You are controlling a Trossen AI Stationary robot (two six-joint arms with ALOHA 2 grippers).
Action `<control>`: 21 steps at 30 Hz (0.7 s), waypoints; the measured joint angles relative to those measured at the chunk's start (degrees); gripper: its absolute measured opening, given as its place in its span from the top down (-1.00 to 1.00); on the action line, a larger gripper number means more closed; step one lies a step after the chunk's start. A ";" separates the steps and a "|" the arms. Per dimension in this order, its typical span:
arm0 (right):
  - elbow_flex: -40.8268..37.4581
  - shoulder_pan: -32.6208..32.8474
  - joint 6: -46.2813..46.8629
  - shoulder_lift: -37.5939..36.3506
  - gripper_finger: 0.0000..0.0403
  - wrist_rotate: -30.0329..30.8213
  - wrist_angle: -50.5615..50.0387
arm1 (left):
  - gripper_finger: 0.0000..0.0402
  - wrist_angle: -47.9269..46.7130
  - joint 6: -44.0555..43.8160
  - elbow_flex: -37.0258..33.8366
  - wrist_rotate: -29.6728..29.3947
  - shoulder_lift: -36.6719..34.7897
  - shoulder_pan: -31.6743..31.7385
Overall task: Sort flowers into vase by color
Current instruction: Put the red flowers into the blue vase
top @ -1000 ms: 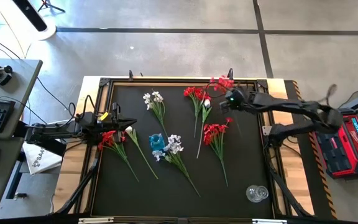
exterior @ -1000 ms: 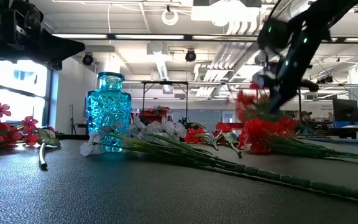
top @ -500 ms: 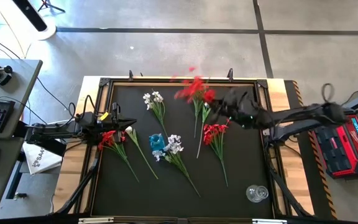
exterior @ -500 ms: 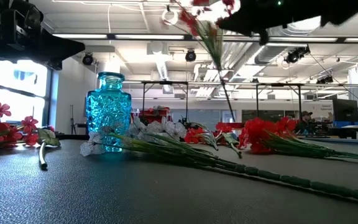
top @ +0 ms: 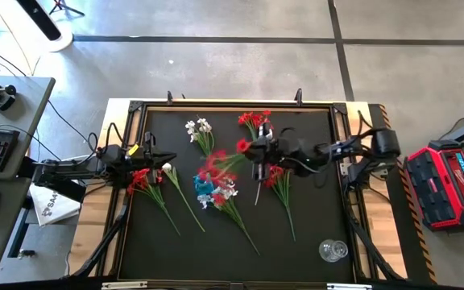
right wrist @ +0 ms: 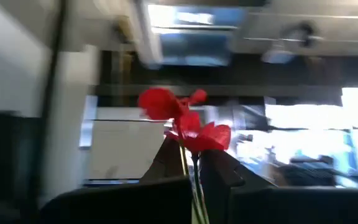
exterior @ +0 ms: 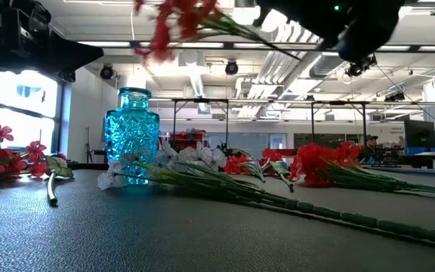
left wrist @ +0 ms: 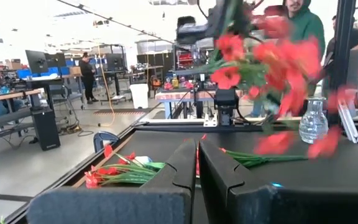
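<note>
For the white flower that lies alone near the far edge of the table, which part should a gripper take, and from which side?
Probably the bare green stem just under the blossoms of the white flower, coming straight down from above. It lies flat on the table, blossoms toward the far edge, stem trailing toward the blue vase, apart from the other sprigs. Fingers should close across the stem.

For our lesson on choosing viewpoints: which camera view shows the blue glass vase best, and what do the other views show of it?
The low view: the blue vase stands upright, unobstructed, with white sprigs lying before it. The high view shows only its top, partly under the red sprig that the right gripper carries. The left wrist view shows only a sliver of its rim; the right wrist view doesn't show it.
</note>
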 joint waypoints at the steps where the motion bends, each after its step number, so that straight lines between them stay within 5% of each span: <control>1: 1.35 0.05 0.00 0.40 1.00 -1.50 0.05 | 0.96 -0.01 -0.61 0.00 -0.34 0.00 -0.01; 16: 4.51 -1.31 -0.38 1.35 1.00 -0.77 -0.35 | 0.96 -3.66 -2.36 0.00 -1.05 0.00 -0.02; 21: 4.55 -1.71 3.55 1.34 1.00 -1.13 -9.72 | 0.96 -3.64 -2.41 0.00 -1.03 0.00 -0.02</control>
